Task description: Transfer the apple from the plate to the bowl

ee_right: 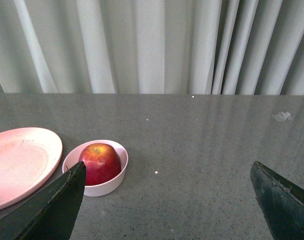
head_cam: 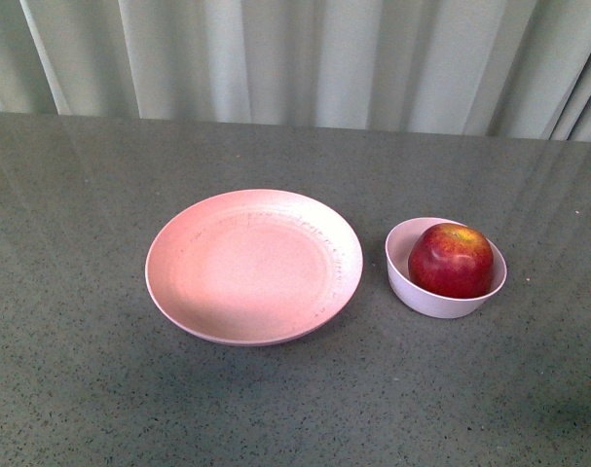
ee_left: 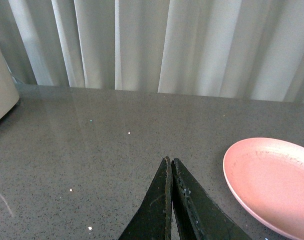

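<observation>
- The apple sits inside the bowl, on the right side of the table. It is dark red, with a yellow-orange patch at its top, and it fills most of the bowl's opening.
- The bowl stands upright just to the right of the plate. A narrow strip of tabletop shows between the two, so they are apart.
- The plate lies flat near the middle of the table with nothing on it.
- Neither arm shows in the front view.
- The left gripper has its two dark fingers pressed together, tips meeting, with nothing between them. It hangs above bare tabletop to the left of the plate, whose rim shows at the edge of the left wrist view.
- The right gripper stands spread wide, one finger at each lower corner of the right wrist view, holding nothing. The apple in the bowl and part of the plate lie ahead of it, clear of its fingers.
- Pale pleated curtains hang behind the far edge of the table.
</observation>
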You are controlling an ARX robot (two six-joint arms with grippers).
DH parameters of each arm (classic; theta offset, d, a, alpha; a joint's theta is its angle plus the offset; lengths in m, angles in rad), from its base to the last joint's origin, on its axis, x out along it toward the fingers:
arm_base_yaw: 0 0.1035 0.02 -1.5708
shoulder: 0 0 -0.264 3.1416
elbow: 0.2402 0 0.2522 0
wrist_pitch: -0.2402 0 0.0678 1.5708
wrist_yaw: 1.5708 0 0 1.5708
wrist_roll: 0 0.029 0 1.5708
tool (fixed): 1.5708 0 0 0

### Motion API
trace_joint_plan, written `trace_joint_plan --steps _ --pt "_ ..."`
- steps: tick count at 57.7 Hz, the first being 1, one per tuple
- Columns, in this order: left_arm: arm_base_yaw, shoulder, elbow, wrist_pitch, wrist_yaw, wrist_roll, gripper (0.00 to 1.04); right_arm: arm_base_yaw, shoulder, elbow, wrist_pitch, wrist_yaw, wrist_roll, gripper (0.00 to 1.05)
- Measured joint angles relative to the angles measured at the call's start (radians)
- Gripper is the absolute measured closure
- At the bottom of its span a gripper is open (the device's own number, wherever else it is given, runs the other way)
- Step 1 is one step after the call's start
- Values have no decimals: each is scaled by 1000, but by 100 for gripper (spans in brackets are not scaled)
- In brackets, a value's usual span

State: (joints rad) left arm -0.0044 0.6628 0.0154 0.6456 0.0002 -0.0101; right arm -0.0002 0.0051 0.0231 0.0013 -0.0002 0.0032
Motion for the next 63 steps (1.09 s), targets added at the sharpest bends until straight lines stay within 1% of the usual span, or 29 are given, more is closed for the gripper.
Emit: trace_joint_plan --steps 7,36,55,58,60,63 --pt "0 -94 0 -89 0 0 103 0 0 0 0 0 0 9" --pt "0 -367 -1 -349 0 0 103 0 0 0 0 0 0 9" --pt "0 -482 -1 -464 0 0 103 0 0 0 0 0 0 9" --pt "0 -534 0 -533 0 0 103 0 0 0 0 0 0 9" --pt "0 -592 0 -608 0 0 103 0 0 0 0 0 0 9" --pt "0 -634 0 -638 0 0 103 0 0 0 0 0 0 9"
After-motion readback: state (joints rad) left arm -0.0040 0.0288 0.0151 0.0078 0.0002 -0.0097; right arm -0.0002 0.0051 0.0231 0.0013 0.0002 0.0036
